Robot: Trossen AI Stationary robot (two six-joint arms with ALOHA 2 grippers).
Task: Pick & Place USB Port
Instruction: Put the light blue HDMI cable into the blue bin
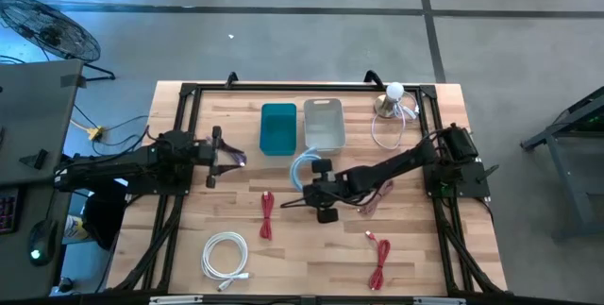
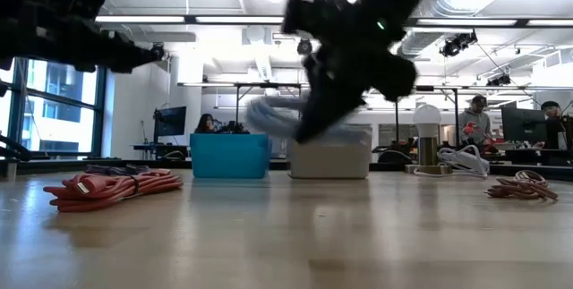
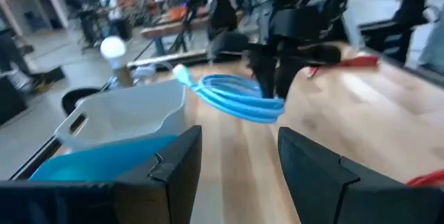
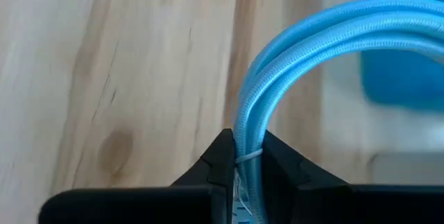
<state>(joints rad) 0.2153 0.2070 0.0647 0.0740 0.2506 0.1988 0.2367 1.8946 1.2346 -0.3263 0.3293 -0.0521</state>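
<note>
A coiled light-blue USB cable [image 1: 304, 167] hangs just in front of the white bin [image 1: 323, 123] and the teal bin [image 1: 278, 127]. My right gripper [image 1: 316, 184] is shut on it, reaching in from the table's right. In the left wrist view the coil [image 3: 236, 99] juts out sideways from the right gripper [image 3: 274, 78]. My left gripper [image 3: 239, 161] waits open at the table's left [image 1: 236, 157], level, with nothing between its fingers. My right gripper pinches several strands of the blue coil [image 4: 251, 130] between its two fingers, beside a thin white tie [image 4: 248, 156]. The fingers slant down from the table's right. The coil [image 2: 273, 114] sticks out past the fingertips, lifted clear of the table.
Two red cable bundles [image 1: 267, 214] [image 1: 379, 260] and a white coil [image 1: 226, 254] lie on the near half. A pinkish cable [image 1: 376, 201] lies under the right arm. A lamp [image 1: 394, 99] with a white cord stands at the far right.
</note>
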